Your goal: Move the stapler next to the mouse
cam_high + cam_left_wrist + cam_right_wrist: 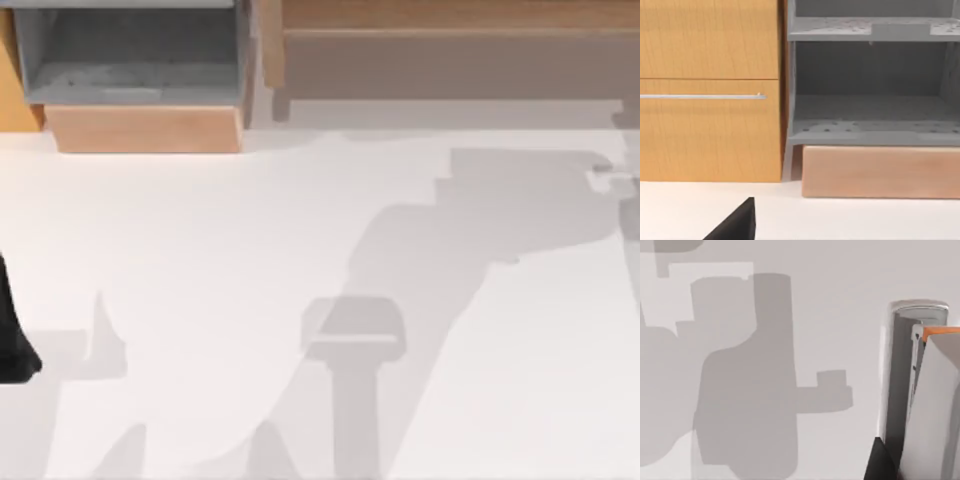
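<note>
Two arms are barely entering the frames. Left arm [10,335] is sitting as a black shape at the far left edge of the top view, low on the white table [200,250]. Left wrist view is catching a black wedge of the left gripper [735,225] over the tabletop; cannot tell whether it is open or closed.

Left wrist view is facing an orange wood cabinet [710,90] with a thin metal handle [702,96], a grey shelf unit [870,80] just beside it, and a pale wooden block [880,170] under the shelf. In the top view the shelf unit and block are occupying the upper left of the frame, and a long wooden bench [450,45] is running across the upper right.

Right wrist view is looking down on the table, and the stapler [917,310] is showing as a slim white body with a rounded end and a dark slit along its side. Its upper arm is grey and orange-edged. A black corner of the right gripper [880,460] is touching the stapler's side; cannot tell its state.

A small pale shape [612,182] is sitting at the right edge of the top view, too cut off to identify.
</note>
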`<control>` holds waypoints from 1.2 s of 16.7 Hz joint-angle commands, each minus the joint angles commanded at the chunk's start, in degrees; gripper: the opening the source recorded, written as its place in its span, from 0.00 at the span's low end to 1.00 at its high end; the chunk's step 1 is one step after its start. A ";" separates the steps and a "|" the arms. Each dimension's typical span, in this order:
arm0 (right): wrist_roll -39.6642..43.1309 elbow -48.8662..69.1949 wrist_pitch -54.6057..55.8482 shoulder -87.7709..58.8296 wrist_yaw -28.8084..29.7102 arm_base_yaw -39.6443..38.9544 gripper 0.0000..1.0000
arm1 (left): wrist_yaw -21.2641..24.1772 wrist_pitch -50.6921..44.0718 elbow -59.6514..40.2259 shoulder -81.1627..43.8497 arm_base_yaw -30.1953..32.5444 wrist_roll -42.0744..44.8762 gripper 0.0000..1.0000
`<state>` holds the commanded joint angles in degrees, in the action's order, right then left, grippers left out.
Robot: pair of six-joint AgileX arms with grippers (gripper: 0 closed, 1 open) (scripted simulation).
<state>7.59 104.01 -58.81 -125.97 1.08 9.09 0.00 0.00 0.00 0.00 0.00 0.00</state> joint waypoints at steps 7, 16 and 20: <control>-0.08 -1.16 2.12 0.07 -0.17 0.20 0.00 | 0.00 0.00 0.00 0.00 0.00 0.00 1.00; -0.07 -4.61 4.24 -3.22 -0.48 -0.20 0.00 | 0.00 0.00 0.00 0.00 0.00 0.00 1.00; -0.07 -4.61 4.24 -3.22 -0.48 -0.20 0.00 | 0.00 0.00 0.00 0.00 0.00 0.00 1.00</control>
<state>7.51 99.40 -54.57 -129.19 0.60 8.88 0.00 0.00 0.00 0.00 0.00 0.00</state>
